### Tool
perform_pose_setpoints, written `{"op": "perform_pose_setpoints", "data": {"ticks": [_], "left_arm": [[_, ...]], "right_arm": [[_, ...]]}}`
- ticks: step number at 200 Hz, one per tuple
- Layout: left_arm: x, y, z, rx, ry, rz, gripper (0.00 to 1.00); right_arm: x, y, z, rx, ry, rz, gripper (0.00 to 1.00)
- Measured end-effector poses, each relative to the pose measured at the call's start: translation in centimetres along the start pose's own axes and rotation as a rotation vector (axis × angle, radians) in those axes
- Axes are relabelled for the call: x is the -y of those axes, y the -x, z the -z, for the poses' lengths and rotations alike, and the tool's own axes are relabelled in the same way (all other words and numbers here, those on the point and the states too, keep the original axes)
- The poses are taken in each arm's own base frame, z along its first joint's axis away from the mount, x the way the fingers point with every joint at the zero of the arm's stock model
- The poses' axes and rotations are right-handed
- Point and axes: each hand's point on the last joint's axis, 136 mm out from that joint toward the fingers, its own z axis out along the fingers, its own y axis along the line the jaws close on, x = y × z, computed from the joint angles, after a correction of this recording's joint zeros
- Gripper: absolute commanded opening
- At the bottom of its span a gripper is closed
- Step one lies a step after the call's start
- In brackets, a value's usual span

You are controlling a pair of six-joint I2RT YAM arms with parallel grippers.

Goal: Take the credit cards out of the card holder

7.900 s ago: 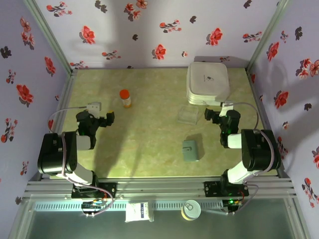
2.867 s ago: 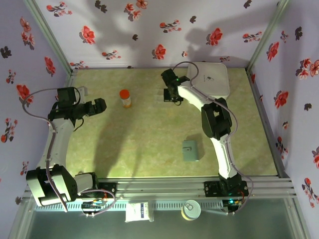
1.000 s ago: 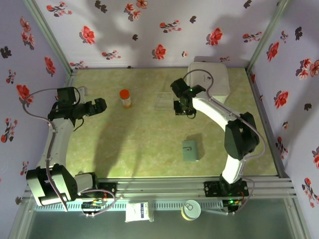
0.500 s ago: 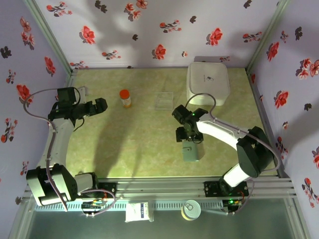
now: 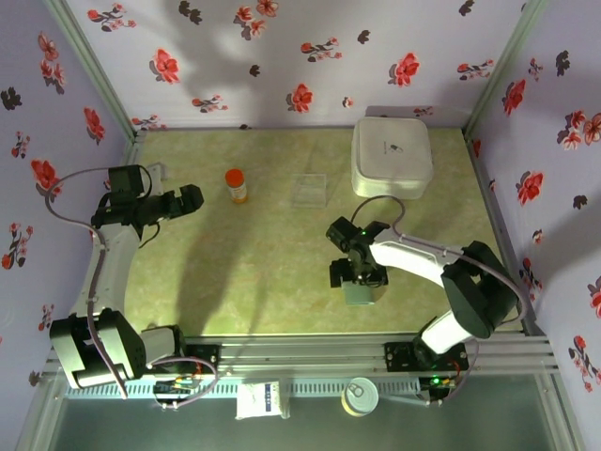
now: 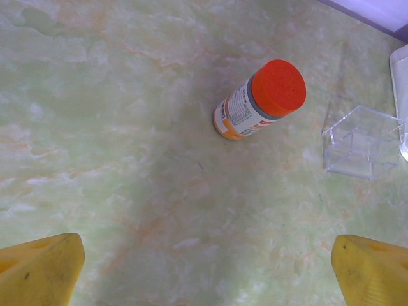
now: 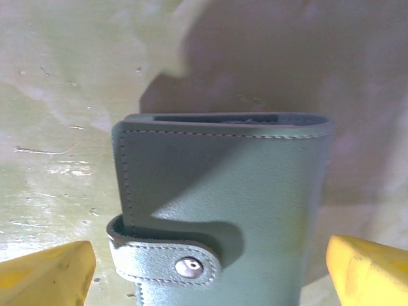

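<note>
So the right gripper (image 5: 356, 273) is hovering right over the card holder (image 7: 223, 191), its jaws standing wide on either side and not touching it. The holder's lying flat on the table (image 5: 263, 272) near the front edge, snap strap fastened. The left gripper (image 6: 204, 274) is hanging wide open too, looking down at an orange-capped bottle (image 6: 258, 102).

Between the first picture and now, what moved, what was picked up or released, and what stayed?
The right gripper carried the clear plastic piece from in front of the white box left toward the bottle, let it go, then swung back to hover open over the card holder. The left gripper lifted out early, then held, open. Holder, bottle and box stayed put.
</note>
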Motion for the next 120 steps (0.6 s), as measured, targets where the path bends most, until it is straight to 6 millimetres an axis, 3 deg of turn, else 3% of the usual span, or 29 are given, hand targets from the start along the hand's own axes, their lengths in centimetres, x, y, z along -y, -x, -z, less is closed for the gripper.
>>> {"op": "perform_pose_setpoints", "data": {"ticks": [73,120], "left_arm": [[0.0,0.0,0.0,0.001,0.0,0.0,1.0],[0.0,0.0,0.0,0.001,0.0,0.0,1.0]], "right_arm": [[0.2,-0.1,-0.7,-0.017,-0.069,0.018,0.77],[-1.4,1.9,0.2,0.017,-0.055,0.03,0.68]]}}
